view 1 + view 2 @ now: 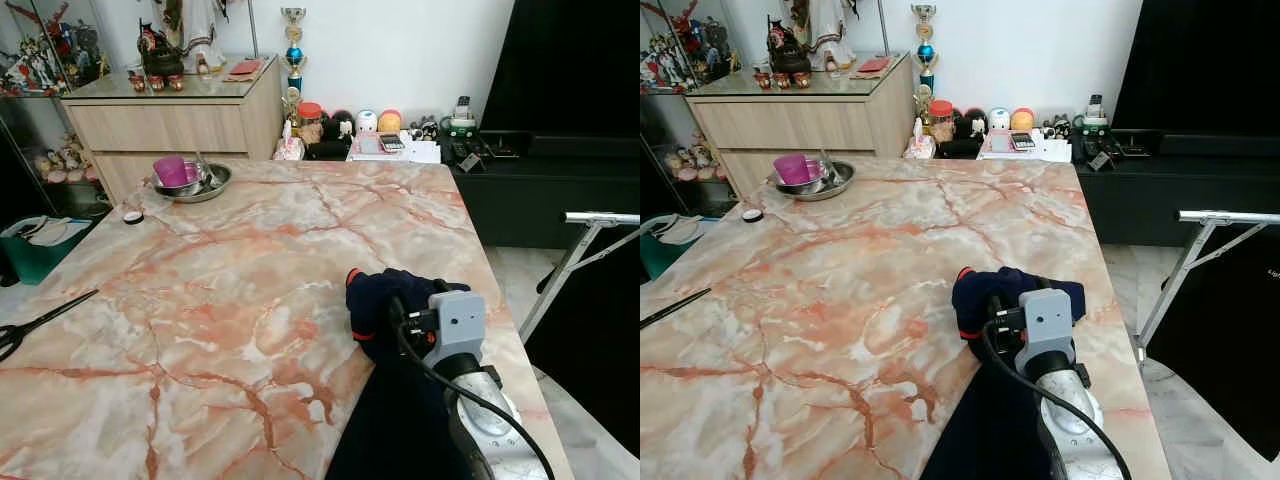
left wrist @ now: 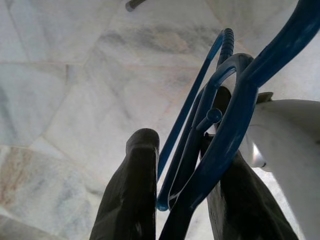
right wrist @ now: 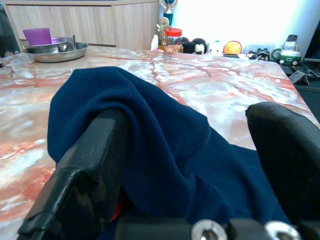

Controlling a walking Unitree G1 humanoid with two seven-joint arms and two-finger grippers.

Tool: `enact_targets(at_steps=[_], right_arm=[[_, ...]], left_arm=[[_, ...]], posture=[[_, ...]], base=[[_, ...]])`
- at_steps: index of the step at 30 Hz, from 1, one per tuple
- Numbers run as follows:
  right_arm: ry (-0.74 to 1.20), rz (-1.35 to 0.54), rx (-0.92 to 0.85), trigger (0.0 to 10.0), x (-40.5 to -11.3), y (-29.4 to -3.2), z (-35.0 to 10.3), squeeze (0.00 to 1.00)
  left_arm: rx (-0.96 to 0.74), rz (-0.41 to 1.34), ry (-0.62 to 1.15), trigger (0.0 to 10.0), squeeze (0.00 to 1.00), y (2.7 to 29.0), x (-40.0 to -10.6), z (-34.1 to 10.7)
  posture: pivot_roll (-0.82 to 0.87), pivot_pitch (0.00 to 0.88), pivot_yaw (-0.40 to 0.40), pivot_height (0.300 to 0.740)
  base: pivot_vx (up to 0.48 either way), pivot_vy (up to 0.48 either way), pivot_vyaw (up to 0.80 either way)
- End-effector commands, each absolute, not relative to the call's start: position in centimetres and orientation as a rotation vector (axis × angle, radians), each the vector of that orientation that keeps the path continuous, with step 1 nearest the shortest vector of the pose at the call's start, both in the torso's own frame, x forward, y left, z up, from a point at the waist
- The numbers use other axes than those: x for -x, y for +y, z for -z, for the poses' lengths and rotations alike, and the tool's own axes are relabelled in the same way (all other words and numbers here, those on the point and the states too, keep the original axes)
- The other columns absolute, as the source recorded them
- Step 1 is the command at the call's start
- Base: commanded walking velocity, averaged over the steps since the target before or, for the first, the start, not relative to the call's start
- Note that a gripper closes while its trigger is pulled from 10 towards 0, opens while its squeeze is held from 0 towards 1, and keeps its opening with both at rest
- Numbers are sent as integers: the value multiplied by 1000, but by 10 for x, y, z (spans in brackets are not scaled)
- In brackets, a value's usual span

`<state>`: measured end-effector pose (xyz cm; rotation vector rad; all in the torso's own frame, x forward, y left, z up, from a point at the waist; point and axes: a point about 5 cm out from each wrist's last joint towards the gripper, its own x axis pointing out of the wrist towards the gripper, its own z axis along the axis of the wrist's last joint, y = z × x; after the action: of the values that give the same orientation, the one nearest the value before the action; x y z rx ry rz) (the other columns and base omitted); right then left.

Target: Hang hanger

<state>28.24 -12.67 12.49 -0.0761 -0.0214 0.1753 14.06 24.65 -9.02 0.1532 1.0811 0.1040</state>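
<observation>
A navy garment (image 1: 385, 292) with a red inner trim lies bunched on the marble table (image 1: 220, 290) near its right front corner. Part of it hangs over the front edge. My right gripper (image 3: 190, 117) is at that bunch, open, its two black fingers (image 3: 95, 150) standing wide on either side of a raised fold of the cloth (image 3: 165, 130). In the left wrist view my left gripper (image 2: 182, 125) is shut on a blue plastic hanger (image 2: 225, 135), held low above a pale marble floor. The hanger's hook and thin bars run up between the fingers.
At the table's far left stands a metal bowl (image 1: 195, 183) holding a purple cup, and black scissors (image 1: 40, 320) lie at the left edge. A metal rack bar (image 1: 600, 218) stands to the right of the table. Behind are a wooden sideboard (image 1: 170, 125) and a black cabinet.
</observation>
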Motion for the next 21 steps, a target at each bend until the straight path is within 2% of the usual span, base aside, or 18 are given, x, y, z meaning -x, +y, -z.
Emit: enact_targets(at_steps=[1, 6, 16, 21], right_arm=[[-11, -167, 75, 10000, -285, -128, -124, 0], [-6, -166, 79, 10000, -286, -129, -123, 0], [2, -168, 82, 10000, -287, -127, -121, 0], [5, -170, 84, 10000, -287, -126, -120, 0]], left_arm=[[-165, -120, 1096, 10000, 0, 260, -134, 88], [-162, -126, 1104, 10000, 0, 263, -128, 90], [-147, -89, 1091, 10000, 0, 229, -145, 93], [-152, -96, 1076, 10000, 0, 239, -152, 88]], posture=[[19, 0, 33, 740], [21, 0, 32, 740], [21, 0, 35, 740], [21, 0, 34, 740]], base=[[0, 0, 0], [0, 0, 0], [0, 0, 0], [0, 0, 0]])
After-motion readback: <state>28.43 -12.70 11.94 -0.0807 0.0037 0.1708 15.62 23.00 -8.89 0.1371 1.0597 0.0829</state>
